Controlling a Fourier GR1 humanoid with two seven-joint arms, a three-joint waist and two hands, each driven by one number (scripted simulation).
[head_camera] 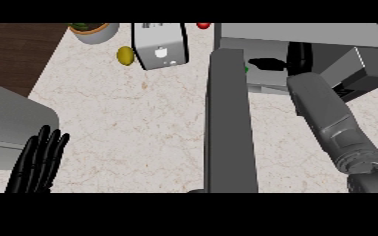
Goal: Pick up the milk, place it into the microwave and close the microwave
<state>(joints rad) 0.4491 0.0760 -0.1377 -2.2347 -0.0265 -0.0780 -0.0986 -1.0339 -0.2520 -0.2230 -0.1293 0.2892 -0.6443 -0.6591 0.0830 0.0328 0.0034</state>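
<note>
The microwave (295, 32) stands at the back right with its door (230, 125) swung open toward me, seen edge-on as a tall grey slab. My right forearm runs up from the lower right, and my right hand (298, 57) is inside the microwave's opening with its fingers straight and thumb (266, 63) pointing left, nothing between them. A pale grey box shape (347, 70) lies just right of the wrist; I cannot tell whether it is the milk. My left hand (38, 162) rests open at the lower left, fingers up.
A silver toaster (159, 45) stands at the back centre with a yellow lemon (126, 56) to its left. A potted plant (94, 31) sits at the back left and a red fruit (203, 25) to the right of the toaster. A grey block (22, 117) is beside my left hand.
</note>
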